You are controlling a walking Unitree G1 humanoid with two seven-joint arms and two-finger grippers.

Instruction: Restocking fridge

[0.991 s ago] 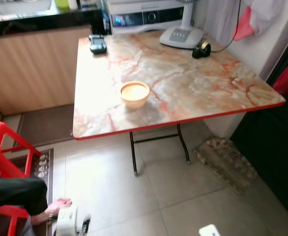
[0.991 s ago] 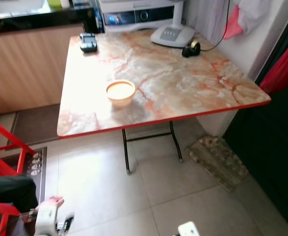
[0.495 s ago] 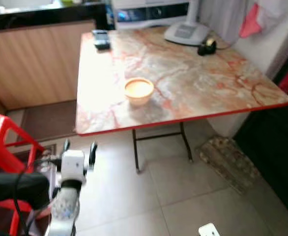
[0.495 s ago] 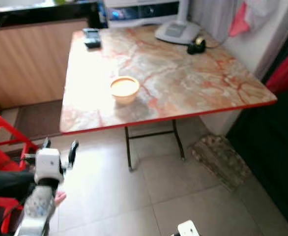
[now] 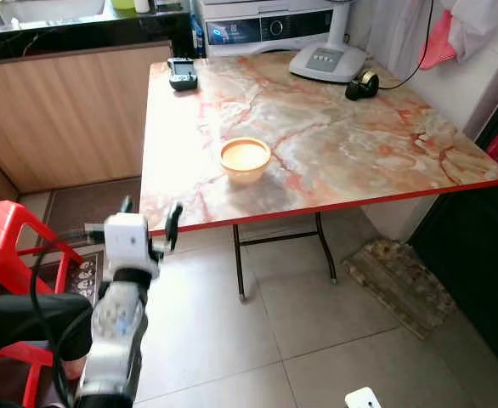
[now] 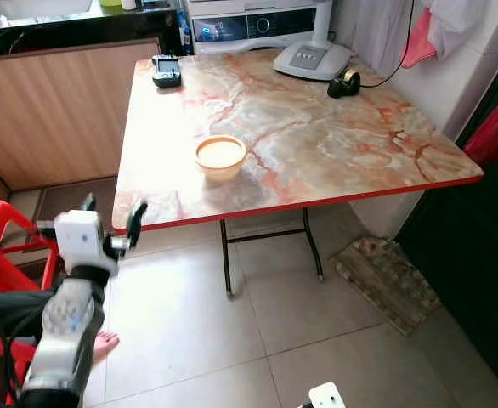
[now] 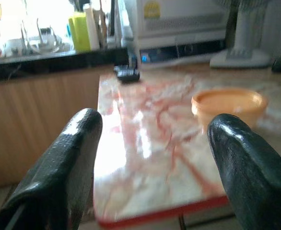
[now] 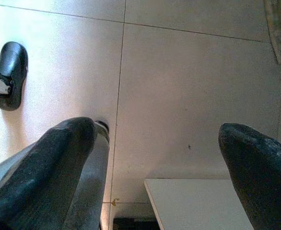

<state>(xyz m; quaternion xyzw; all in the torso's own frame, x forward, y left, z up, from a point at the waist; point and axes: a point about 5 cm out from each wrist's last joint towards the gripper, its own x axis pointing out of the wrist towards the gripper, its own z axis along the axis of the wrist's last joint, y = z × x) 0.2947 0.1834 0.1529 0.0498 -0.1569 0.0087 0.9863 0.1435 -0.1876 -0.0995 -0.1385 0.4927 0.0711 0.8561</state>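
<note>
Room: kitchen corner with pale tiled floor (image 5: 308, 314), wooden cabinet front (image 5: 62, 110) under a dark counter, small mat (image 5: 402, 285) by the wall.
Table: folding table (image 5: 359, 161) with marbled red-and-cream top and red edge, on black legs.
Bowl: orange bowl (image 5: 246, 159) near the table's front edge; appears pale orange inside, whether it holds any content not discernible.
Other items on table: dark device (image 5: 182, 74) at the far left corner, white fan base (image 5: 327, 62) and black tape roll (image 5: 362, 84) at the far side.
Appliance: white unit with display (image 5: 262, 25) behind the table.
Chair: red plastic chair (image 5: 2, 246) at left, beside a person's dark-clothed leg (image 5: 28, 319).
Left gripper (image 5: 149, 228): raised before the table's front left edge, fingers spread apart, holding nothing, clear of the bowl.
Right gripper (image 8: 155, 158): pointing down at the floor, fingers spread apart, empty.
</note>
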